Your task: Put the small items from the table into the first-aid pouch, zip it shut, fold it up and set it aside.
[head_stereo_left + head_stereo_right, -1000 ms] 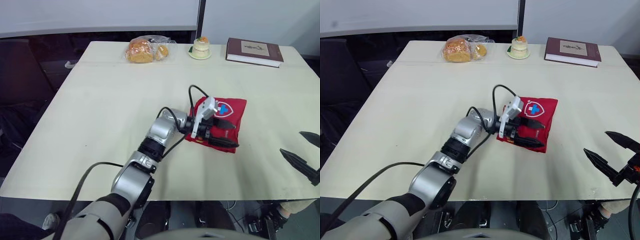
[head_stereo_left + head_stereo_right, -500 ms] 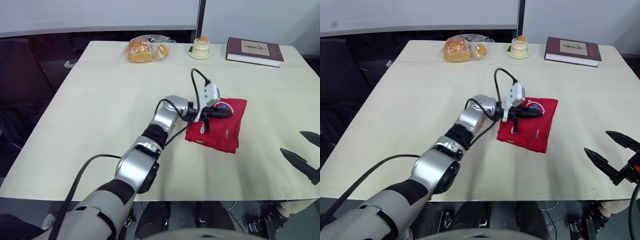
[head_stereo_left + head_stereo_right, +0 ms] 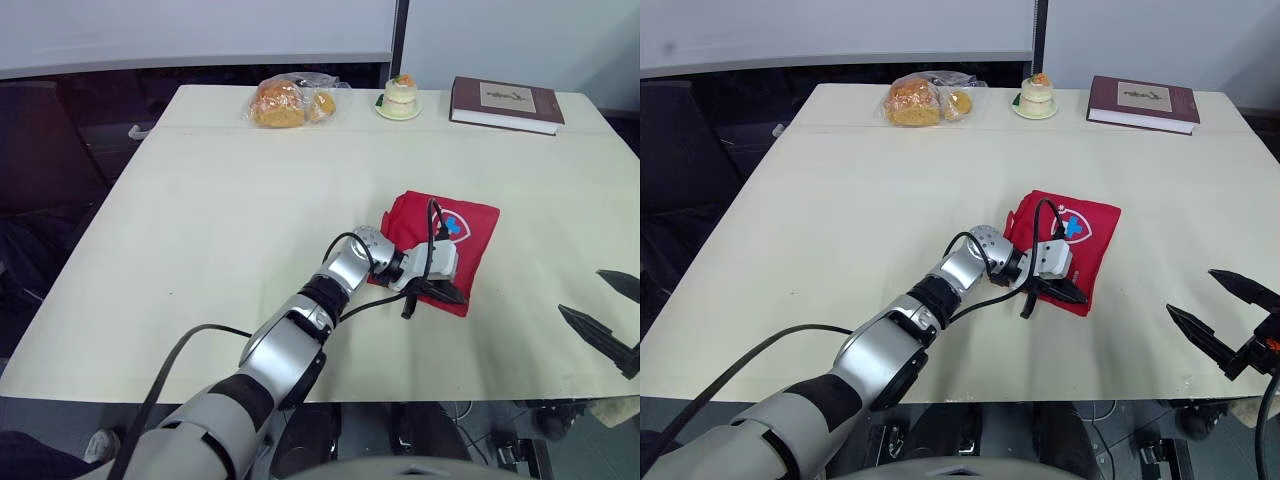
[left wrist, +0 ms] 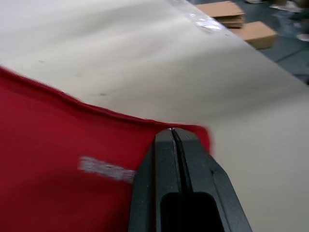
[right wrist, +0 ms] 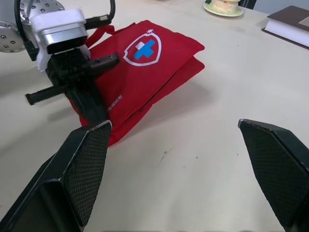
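Pouch (image 3: 462,232) lies folded mid-tabletop (image 3: 220,200), so packing, zipping and folding look done; you likely have only the setting aside left. Your left pincer (image 4: 173,137) is pressed together at its near corner; the right pincer (image 5: 171,126) hangs spread, well apart.

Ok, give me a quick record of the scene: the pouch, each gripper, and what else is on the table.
pouch: red first-aid pouch, folded over, lying on the table
left gripper: shut, tips at the pouch's near corner
right gripper: open, apart from the pouch
far edge: bagged bread, small cake on a plate, book
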Available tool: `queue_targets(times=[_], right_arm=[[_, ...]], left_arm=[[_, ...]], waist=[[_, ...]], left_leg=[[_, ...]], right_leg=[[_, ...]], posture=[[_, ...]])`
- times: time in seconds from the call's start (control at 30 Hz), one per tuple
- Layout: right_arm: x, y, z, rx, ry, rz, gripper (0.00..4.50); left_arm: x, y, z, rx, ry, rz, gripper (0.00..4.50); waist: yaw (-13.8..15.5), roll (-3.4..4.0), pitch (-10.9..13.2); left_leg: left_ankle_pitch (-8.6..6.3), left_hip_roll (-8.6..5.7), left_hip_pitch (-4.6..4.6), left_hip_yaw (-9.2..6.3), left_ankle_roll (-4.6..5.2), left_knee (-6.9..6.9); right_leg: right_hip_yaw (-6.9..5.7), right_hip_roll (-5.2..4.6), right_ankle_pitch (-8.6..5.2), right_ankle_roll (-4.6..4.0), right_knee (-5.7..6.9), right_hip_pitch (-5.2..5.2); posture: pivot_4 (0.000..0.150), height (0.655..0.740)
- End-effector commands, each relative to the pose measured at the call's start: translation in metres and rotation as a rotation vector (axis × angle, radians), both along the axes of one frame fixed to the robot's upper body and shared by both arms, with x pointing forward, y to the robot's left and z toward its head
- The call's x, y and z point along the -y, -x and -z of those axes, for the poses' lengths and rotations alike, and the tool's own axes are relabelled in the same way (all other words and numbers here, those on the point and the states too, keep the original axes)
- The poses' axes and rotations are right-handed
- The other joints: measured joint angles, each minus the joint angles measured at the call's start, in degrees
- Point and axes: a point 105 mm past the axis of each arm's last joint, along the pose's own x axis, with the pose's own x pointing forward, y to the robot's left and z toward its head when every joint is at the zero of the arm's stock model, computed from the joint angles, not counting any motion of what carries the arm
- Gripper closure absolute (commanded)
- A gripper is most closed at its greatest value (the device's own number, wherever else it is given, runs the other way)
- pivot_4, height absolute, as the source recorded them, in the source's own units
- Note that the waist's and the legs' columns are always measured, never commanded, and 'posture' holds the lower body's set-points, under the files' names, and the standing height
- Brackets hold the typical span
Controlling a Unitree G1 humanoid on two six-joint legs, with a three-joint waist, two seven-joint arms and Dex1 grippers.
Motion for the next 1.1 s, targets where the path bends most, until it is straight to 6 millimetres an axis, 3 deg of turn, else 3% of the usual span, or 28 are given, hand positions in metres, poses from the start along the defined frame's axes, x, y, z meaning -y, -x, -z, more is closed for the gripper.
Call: queue_targets(times=[0.03,0.33,0.47,0.67,0.9,1.0,1.1], right_arm=[[-0.002,0.000,-0.009,0.042,0.020,-0.002,0.00],[-0.002,0.000,-0.011,0.050,0.023,0.004,0.00],[-0.002,0.000,-0.011,0.053,0.024,0.008,0.00],[-0.001,0.000,-0.015,0.069,0.032,0.024,0.00],[-0.001,0.006,-0.016,0.074,0.042,0.043,0.00],[-0.003,0.007,-0.018,0.081,0.042,0.050,0.00],[-0.004,0.007,-0.016,0.076,0.040,0.050,0.00]], left_arm=[[-0.008,0.010,-0.007,-0.097,0.008,0.077,4.43],[0.016,-0.032,-0.115,-0.137,0.347,-0.086,4.43],[0.023,-0.052,-0.129,-0.101,0.391,-0.222,4.43],[0.044,-0.089,-0.094,0.062,0.310,-0.648,4.43],[0.035,-0.079,-0.013,0.193,-0.033,-0.658,4.43],[0.031,-0.082,-0.009,0.130,-0.009,-0.728,4.43],[0.031,-0.084,-0.017,0.096,0.049,-0.736,4.43]], waist=[[0.02,0.02,0.00],[0.30,-0.05,0.15],[0.21,-0.06,0.15],[0.26,-0.13,0.21],[0.15,-0.18,0.16],[0.00,-0.28,0.06],[0.00,-0.30,-0.03]], left_leg=[[0.00,0.01,-0.01,0.00,0.00,0.00],[-0.01,-0.06,-0.19,-0.01,0.03,0.04],[-0.05,-0.09,-0.22,0.00,0.09,0.02],[-0.06,-0.09,-0.21,-0.01,0.11,0.01],[-0.07,-0.07,-0.15,0.01,0.10,-0.01],[-0.07,-0.02,0.00,0.06,0.09,-0.01],[-0.07,0.01,0.10,0.08,0.09,0.00]], right_leg=[[0.00,0.01,0.00,0.00,0.00,0.00],[0.01,-0.02,0.00,0.02,-0.01,-0.12],[0.02,-0.01,0.10,0.24,-0.09,-0.12],[0.02,-0.02,0.11,0.32,-0.09,-0.12],[0.03,-0.01,0.12,0.33,-0.07,-0.10],[0.03,0.00,0.05,0.24,-0.07,0.00],[0.03,0.00,-0.01,0.12,-0.04,0.04]], posture=[[0.150,0.7289],[0.150,0.7289],[0.150,0.7289],[0.150,0.7289],[0.150,0.7289],[0.150,0.7289],[0.150,0.7289]])
